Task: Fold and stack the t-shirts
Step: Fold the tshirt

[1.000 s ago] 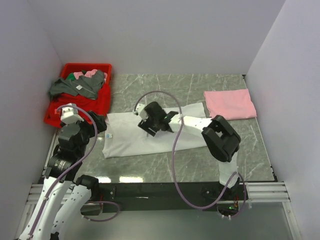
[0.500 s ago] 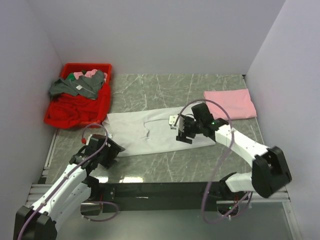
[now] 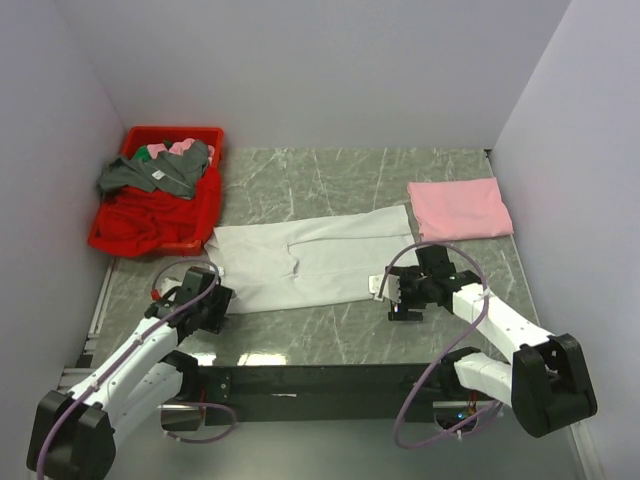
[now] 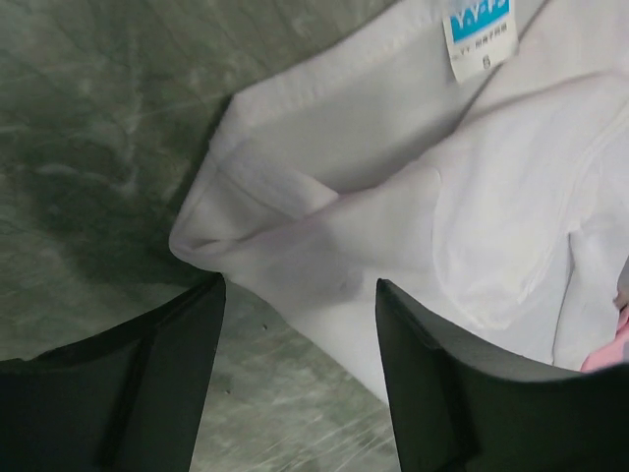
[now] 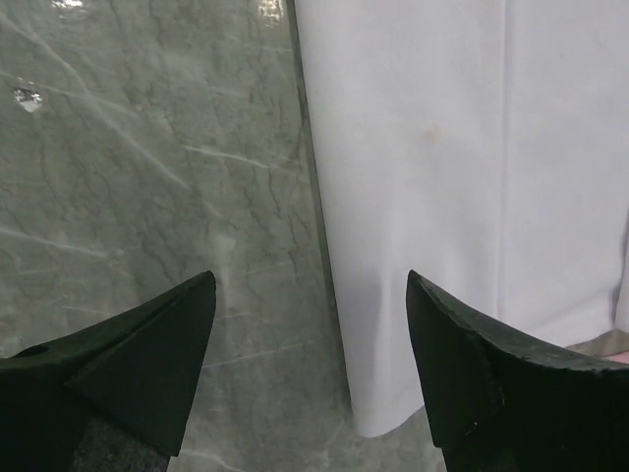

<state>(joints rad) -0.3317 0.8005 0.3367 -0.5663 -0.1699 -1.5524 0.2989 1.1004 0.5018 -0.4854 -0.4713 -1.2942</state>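
A white t-shirt (image 3: 300, 262), folded into a long band, lies across the middle of the table. Its bluish neck label (image 4: 482, 34) shows in the left wrist view. A pale pink t-shirt (image 3: 460, 208) lies folded at the back right. My left gripper (image 3: 215, 300) is low at the white t-shirt's near left corner, open, with the cloth's corner (image 4: 295, 236) just ahead of its jaws (image 4: 300, 285). My right gripper (image 3: 393, 296) is open at the near right corner. The white t-shirt's edge (image 5: 442, 177) runs between its fingers (image 5: 311, 277). Neither holds anything.
A red bin (image 3: 205, 215) at the back left holds a grey garment (image 3: 150, 175) and other clothes. Bare marble table (image 3: 350, 175) lies behind the shirt. White walls close in on three sides. The metal rail (image 3: 330, 375) runs along the near edge.
The right gripper drew back from the white shirt's middle to its near right corner. The left arm came down to the near left corner. Left jaws narrowed, right jaws widened.
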